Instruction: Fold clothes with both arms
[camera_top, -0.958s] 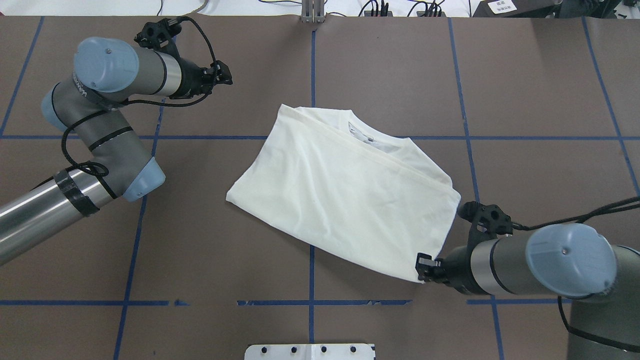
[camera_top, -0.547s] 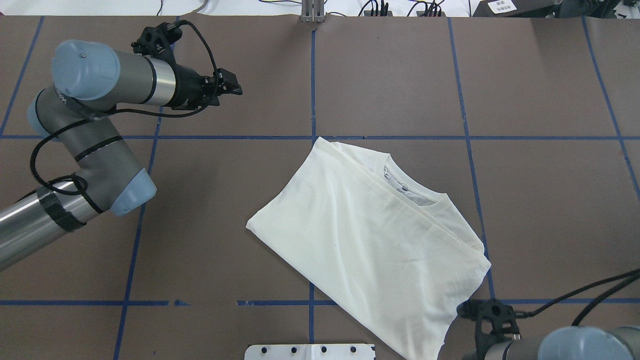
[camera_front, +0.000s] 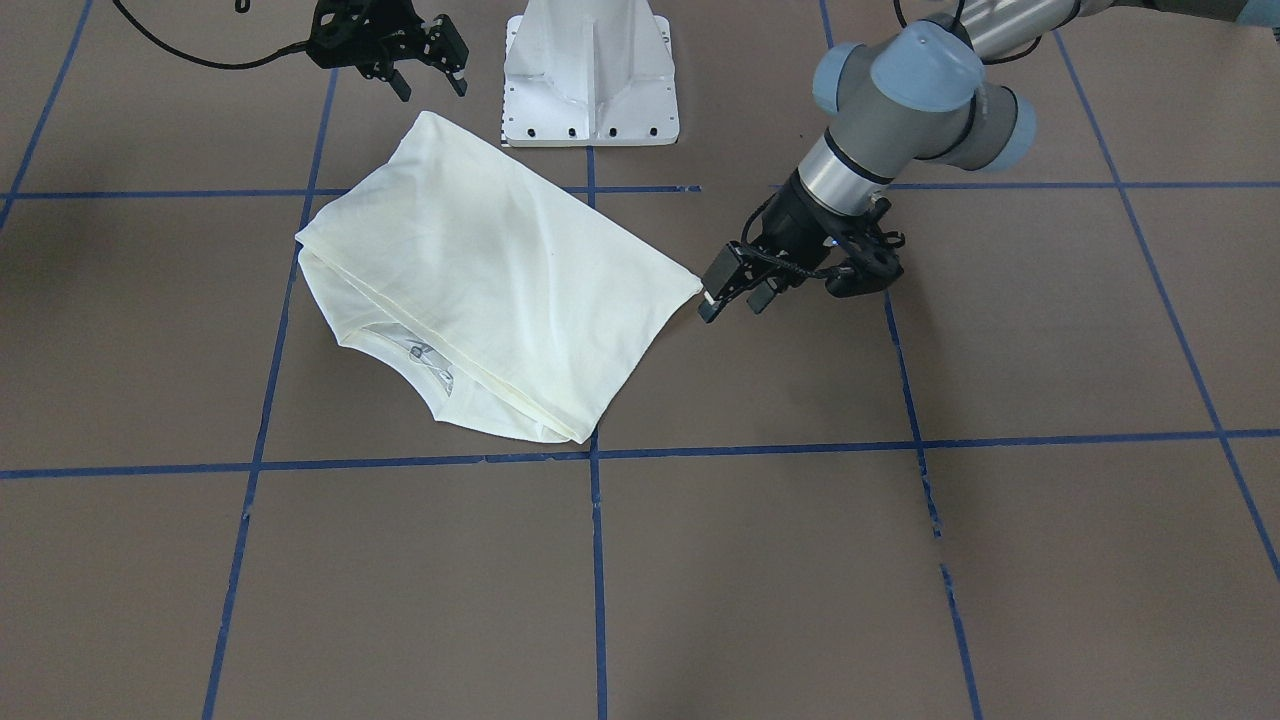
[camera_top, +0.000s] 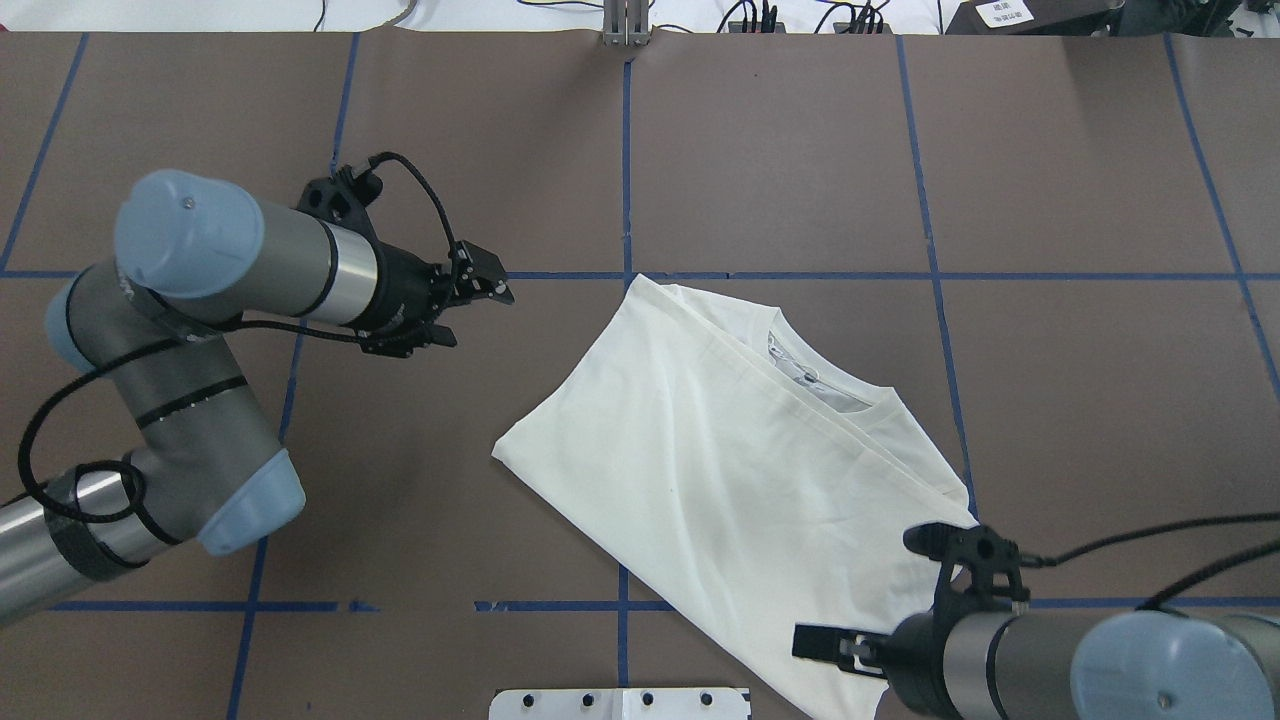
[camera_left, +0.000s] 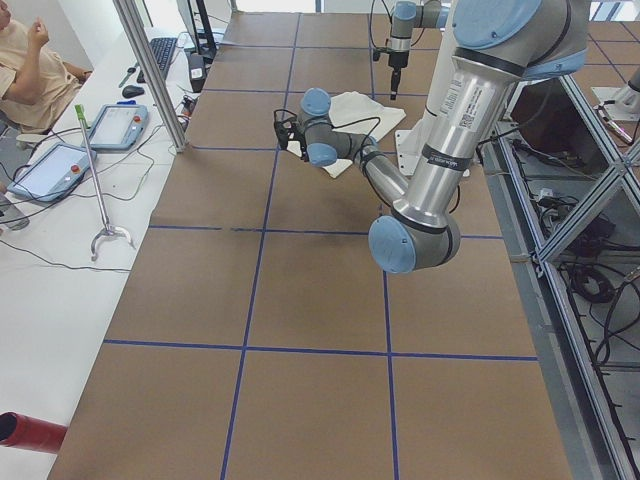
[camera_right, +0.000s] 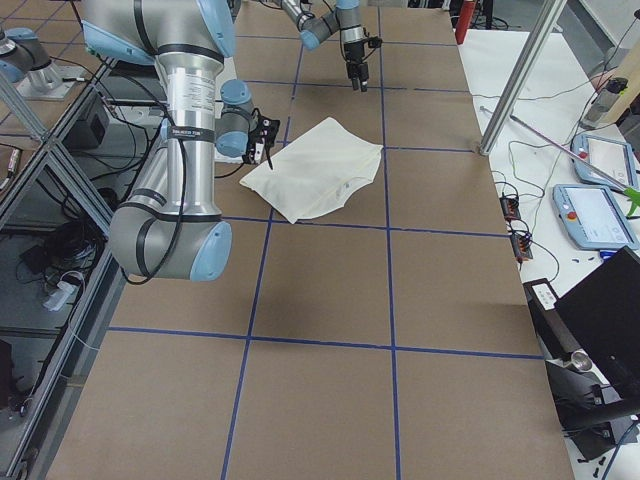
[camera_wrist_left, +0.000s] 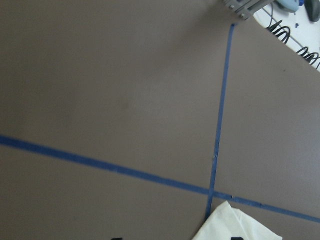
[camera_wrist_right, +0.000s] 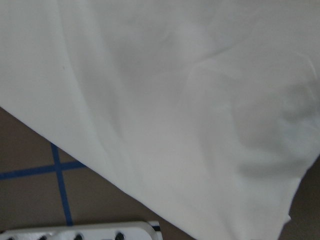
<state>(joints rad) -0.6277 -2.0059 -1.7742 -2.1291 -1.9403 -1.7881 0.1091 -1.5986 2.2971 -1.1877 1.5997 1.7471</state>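
The cream-white shirt (camera_top: 740, 470) lies folded on the table with its plain side up and its collar and label (camera_top: 800, 370) showing; the cat graphic is hidden. It also shows in the front view (camera_front: 480, 260). My left gripper (camera_top: 478, 300) is open and empty; in the front view (camera_front: 735, 295) it hovers just beside the shirt's side corner without touching it. My right gripper (camera_front: 428, 82) is open, above the shirt's corner nearest the base, and also shows in the overhead view (camera_top: 825, 645). The right wrist view is filled with shirt cloth (camera_wrist_right: 175, 100).
The white pedestal base (camera_front: 590, 70) stands right beside the shirt's near corner. Blue tape lines (camera_top: 625, 180) grid the brown table. An operator (camera_left: 30, 60) and tablets (camera_left: 115, 125) are at a side bench past the far edge.
The right gripper dragged the shirt towards the base, then let go; the shirt has lain still for the last half second. The left gripper has moved closer to the shirt.
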